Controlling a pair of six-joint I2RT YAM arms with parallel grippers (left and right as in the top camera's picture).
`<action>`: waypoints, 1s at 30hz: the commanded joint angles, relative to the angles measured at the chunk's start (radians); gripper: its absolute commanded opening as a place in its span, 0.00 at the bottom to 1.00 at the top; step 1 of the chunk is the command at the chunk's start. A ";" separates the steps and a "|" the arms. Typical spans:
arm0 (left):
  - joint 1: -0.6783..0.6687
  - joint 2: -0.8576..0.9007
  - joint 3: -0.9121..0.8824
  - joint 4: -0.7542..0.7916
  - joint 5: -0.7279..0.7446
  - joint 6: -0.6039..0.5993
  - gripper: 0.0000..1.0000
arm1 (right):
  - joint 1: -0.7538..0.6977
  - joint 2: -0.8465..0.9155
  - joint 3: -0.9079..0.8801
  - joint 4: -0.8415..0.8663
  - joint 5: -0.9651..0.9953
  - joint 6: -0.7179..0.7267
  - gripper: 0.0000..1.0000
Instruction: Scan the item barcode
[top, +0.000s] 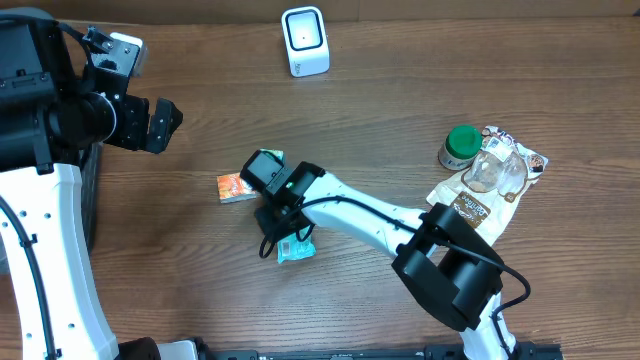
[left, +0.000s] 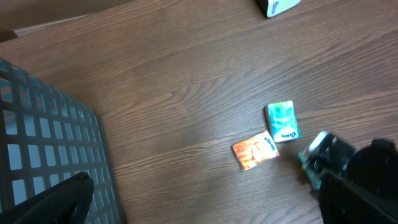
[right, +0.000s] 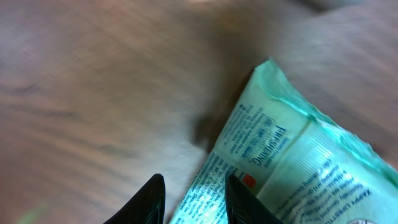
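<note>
The right fingers (right: 153, 200) are gripping one end of the teal packet (right: 283, 155), drawn close together with its lower-left edge pinched between them. The rest of the packet is spreading toward the right of the right wrist view. It is lying at a slant there, one corner pointing toward the top of the view and its printed back facing the camera. One straight edge is running from the pinched end at lower left up to that corner. The frame is cutting the packet off on the right, so which way its long axis is running cannot be told for sure.

From overhead, the packet is sitting near the middle of the desk (top: 400, 90), toward the near edge. It is mostly tucked under the right wrist, with only a small teal part showing.

The left fingers (left: 59, 200) are standing wide apart and holding nothing, hovering over the left side of the desk beside a grey mesh basket (left: 43, 137).

An orange pack (top: 235, 187) and a second teal pack (left: 283, 121) are lying just beside each other, close to the right wrist. The teal one is standing lengthwise up and down in the left wrist view, and the orange one is lying slanted.

A white scanner (top: 305, 40) is sitting at the far edge, well apart from the gripped packet. A green-lidded jar (top: 460, 146) and a printed white bag with a clear container on it are resting on the right side
</note>
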 joint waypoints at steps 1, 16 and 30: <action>0.003 -0.003 0.018 0.001 0.003 0.023 1.00 | -0.068 0.003 -0.006 -0.012 0.094 0.059 0.33; 0.003 -0.003 0.018 0.001 0.003 0.023 1.00 | -0.345 0.002 0.083 -0.155 -0.067 0.153 0.49; 0.003 -0.003 0.018 0.001 0.003 0.023 1.00 | -0.397 0.003 0.108 -0.315 -0.079 0.000 0.04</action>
